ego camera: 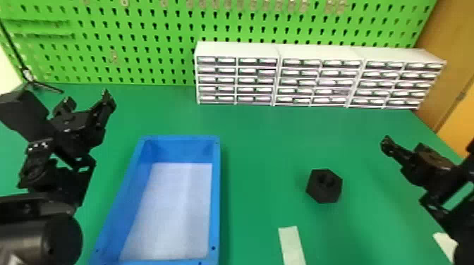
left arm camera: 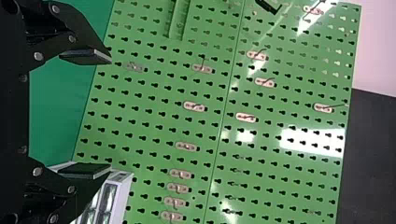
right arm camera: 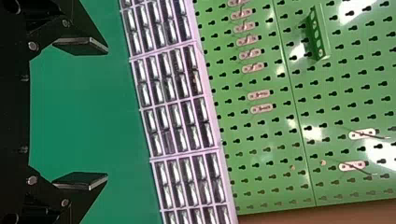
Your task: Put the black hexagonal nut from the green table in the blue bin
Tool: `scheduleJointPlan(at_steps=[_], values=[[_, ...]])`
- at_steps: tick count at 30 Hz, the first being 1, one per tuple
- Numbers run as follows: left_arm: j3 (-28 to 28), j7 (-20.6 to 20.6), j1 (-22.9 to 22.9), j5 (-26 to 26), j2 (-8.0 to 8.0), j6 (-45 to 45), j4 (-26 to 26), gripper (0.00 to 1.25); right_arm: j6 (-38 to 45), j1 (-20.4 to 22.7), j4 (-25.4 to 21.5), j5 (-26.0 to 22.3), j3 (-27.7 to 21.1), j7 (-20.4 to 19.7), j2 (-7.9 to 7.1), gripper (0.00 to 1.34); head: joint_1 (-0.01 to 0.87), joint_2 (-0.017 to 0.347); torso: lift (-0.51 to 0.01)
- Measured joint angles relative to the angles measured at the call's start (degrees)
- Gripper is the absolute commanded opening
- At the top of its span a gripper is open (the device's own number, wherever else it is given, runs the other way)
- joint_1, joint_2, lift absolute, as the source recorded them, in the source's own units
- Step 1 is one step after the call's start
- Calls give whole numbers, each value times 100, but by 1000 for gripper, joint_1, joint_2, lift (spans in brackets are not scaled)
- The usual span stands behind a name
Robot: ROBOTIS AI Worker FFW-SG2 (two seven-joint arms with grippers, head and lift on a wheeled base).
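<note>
Right gripper (right arm camera: pixel 107 114) and left gripper (left arm camera: pixel 110 113) spread, empty; black hexagonal nut (ego camera: pixel 324 192) could be twisted loose if pinched at corners instead of flats

green pegboard (ego camera: pixel 162 43) with metal hooks (left arm camera: pixel 194 106), white drawers (ego camera: pixel 236 50) in front, black stand (ego camera: pixel 32 82) by its left end, pale strip (ego camera: pixel 292 246) lying nearer, brown panel (ego camera: pixel 448 53) at right
</note>
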Motion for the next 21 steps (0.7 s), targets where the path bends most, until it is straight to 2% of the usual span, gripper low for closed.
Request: scheduleJointPlan(at_steps=[21], values=[[2, 2, 0, 0, 0, 0, -1, 815, 198, 16, -109, -15, 15, 0, -14, 1017, 692, 8, -97]])
